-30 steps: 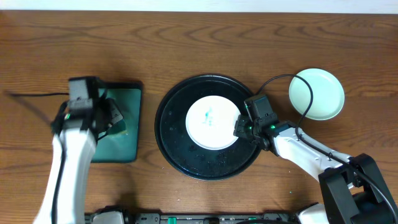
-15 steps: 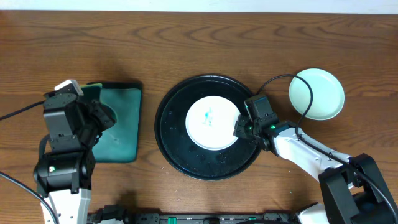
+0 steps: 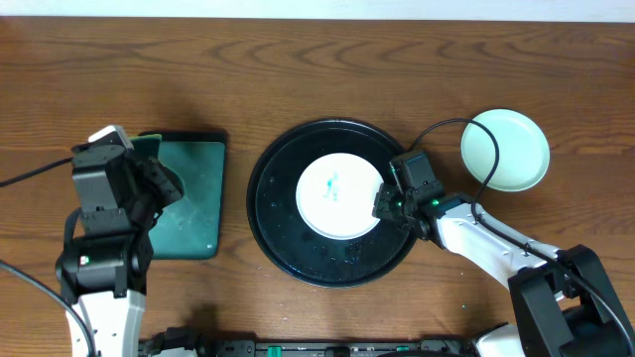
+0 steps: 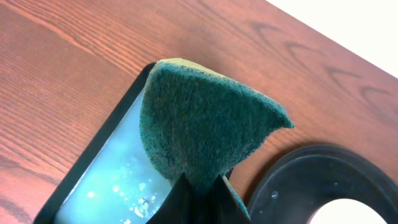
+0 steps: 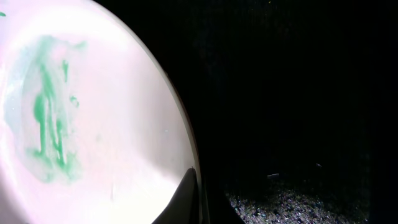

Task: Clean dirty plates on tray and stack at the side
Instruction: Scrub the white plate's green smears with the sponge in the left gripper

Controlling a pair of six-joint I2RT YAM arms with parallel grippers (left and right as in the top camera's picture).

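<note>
A white plate (image 3: 337, 194) with a teal-green smear at its centre lies on the round black tray (image 3: 327, 262). My right gripper (image 3: 385, 204) is shut on the plate's right rim; in the right wrist view the rim of the plate (image 5: 93, 112) sits between its fingers (image 5: 186, 196), with the tray (image 5: 280, 93) dark beyond. A pale mint plate (image 3: 504, 151) rests on the table to the right of the tray. My left gripper (image 3: 169, 188) hangs over the teal tray (image 3: 193, 213), shut on a green sponge (image 4: 205, 118) held raised above it.
The rectangular teal tray (image 4: 106, 180) holds foamy liquid. The black tray's rim (image 4: 311, 180) lies close to its right. A black cable (image 3: 466, 149) loops between the black tray and the mint plate. The right arm stretches across the table's front right.
The left arm has swung back and to the left, lifting the sponge off the teal tray; it is still moving. The right arm and the plate have stayed still.
</note>
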